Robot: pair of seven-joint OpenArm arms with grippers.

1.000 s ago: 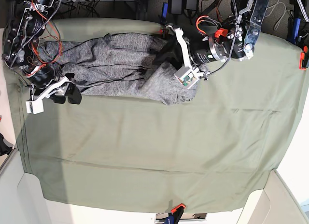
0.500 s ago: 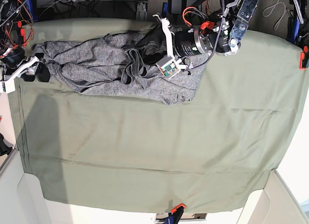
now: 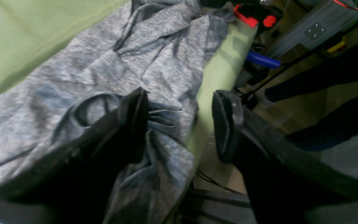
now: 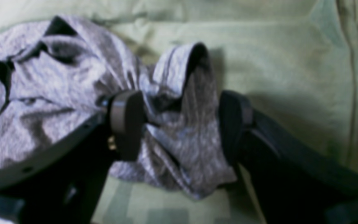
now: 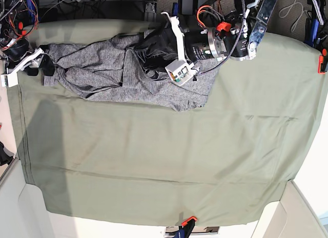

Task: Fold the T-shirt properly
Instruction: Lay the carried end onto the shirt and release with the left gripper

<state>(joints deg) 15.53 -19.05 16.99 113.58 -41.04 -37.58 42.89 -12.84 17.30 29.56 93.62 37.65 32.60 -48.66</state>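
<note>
- Since the earlier frame: T-shirt [image 5: 123, 74] has bunched up more toward the back edge of the green sheet [image 5: 169, 161]; a loose fold now stands up mid-shirt. Right arm has pulled back to the sheet's back corner on its own side; left arm has slid in over the shirt.
- Green sheet: covers the whole table. Front and middle of it are bare = lots of room to spread and fold. Back edge is crowded w/ cables and clamps, so work away from it.
- T-shirt: lies crumpled along the sheet's back edge, one side spilling to the very rim in the left wrist view. Prob. light, soft, floppy knit; won't hold shape, will drag and wrinkle. Best taken at hem, shoulder seams or cuffs, a pinch of edge rather than a bunch.
- Left gripper [image 3: 179, 124]: jaws wide apart, nothing pinched; one finger hangs above rumpled cloth, the other hangs past the sheet's back edge.
- Right gripper [image 4: 182, 124]: jaws wide apart, hovering well above the shirt's end, not clamped on it.
</note>
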